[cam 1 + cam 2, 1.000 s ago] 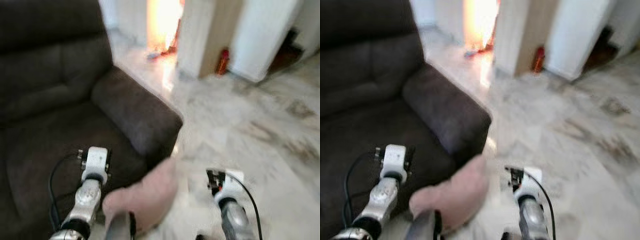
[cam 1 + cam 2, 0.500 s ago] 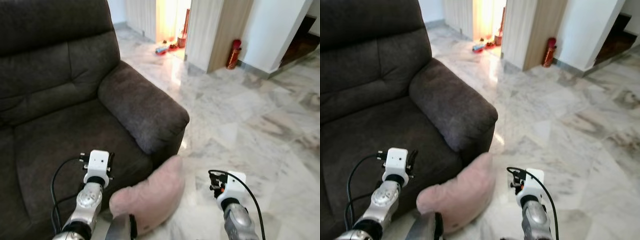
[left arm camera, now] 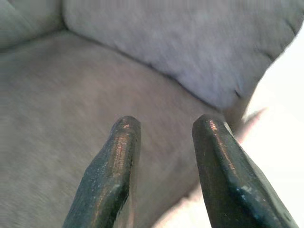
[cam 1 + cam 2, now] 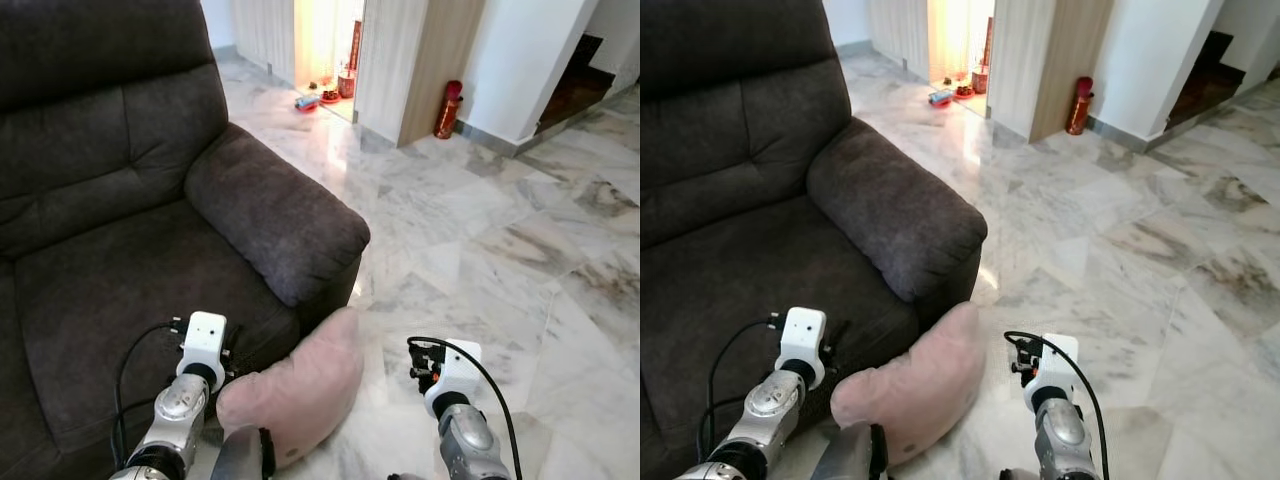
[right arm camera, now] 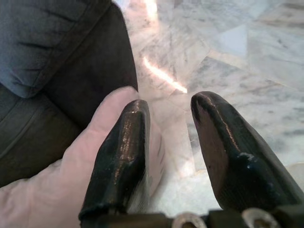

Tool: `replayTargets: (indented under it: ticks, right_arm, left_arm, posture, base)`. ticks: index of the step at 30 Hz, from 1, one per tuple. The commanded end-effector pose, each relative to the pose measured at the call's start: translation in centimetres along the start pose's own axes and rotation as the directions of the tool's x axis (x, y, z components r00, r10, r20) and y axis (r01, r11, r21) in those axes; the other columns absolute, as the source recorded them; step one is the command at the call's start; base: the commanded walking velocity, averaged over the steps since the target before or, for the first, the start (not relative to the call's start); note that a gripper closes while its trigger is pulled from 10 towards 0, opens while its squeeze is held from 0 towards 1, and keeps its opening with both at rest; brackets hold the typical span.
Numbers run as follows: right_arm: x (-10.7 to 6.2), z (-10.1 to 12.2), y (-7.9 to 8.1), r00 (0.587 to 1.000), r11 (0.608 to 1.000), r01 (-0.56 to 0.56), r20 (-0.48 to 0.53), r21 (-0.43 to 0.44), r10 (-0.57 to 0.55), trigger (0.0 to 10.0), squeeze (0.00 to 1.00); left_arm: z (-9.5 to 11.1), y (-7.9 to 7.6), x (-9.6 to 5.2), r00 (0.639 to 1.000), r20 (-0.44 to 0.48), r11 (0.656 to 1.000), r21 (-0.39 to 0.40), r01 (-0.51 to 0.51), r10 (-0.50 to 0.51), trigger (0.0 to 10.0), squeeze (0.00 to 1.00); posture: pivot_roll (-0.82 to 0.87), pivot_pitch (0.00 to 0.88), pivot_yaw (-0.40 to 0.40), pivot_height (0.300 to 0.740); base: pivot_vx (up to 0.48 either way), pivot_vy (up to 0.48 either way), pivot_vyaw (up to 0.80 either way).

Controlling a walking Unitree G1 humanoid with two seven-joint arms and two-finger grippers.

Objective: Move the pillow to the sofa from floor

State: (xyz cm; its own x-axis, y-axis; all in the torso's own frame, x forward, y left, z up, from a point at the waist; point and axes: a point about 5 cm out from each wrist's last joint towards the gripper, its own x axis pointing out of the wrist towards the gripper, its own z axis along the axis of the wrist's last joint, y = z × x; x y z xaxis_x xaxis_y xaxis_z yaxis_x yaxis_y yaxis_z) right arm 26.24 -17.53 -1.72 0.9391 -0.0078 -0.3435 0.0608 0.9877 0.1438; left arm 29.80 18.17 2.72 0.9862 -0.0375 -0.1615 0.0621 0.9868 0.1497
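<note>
Soft pink pillow [image 4: 295,390] by plush sofa [image 4: 150,230]

The robot has two shiny silver arms. Each wrist has a small white box with a black cable looping out of it. The left tool [image 3: 161,137] has two long black fingers [image 3: 111,175] with rounded tips. The right tool [image 5: 166,114] looks the same, with silver screws at its base.

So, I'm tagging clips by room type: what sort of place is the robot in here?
Most likely a home living room: a dark grey sofa, a pink pillow lying against its front, and a polished marble floor running toward a sunlit doorway.
</note>
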Motion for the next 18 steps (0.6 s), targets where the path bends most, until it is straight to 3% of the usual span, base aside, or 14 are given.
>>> replayTargets:
  ticks: [1, 9, 18]
  right_arm:
    - [0.1, 0.7, -0.2, 0.999, 1.000, 0.000, 0.047, 0.000, 0.000, 10.0, 0.00]
    - [0.0, 1.4, -0.4, 0.994, 1.000, 0.003, 0.106, -0.024, 0.000, 10.0, 0.00]
    - [-0.2, 2.6, -0.2, 0.979, 0.994, -0.018, 0.199, -0.103, 0.038, 10.0, 0.00]
  left_arm:
    - [0.6, 0.3, 0.0, 0.999, 0.048, 0.999, 0.029, -0.019, 0.018, 10.0, 0.00]
    - [2.2, 0.6, 0.2, 0.988, 0.147, 0.998, 0.029, -0.057, 0.052, 10.0, 0.00]
    - [2.7, 0.1, 0.4, 0.983, 0.180, 0.997, 0.068, -0.040, 0.028, 10.0, 0.00]
  posture:
    - [0.03, 0.000, -0.020, 0.630]
    - [0.02, 0.000, -0.020, 0.630]
    - [0.02, 0.000, -0.012, 0.630]
  base:
    - [0.000, 0.000, 0.00]
    - [0.000, 0.000, 0.00]
    - [0.000, 0.000, 0.00]
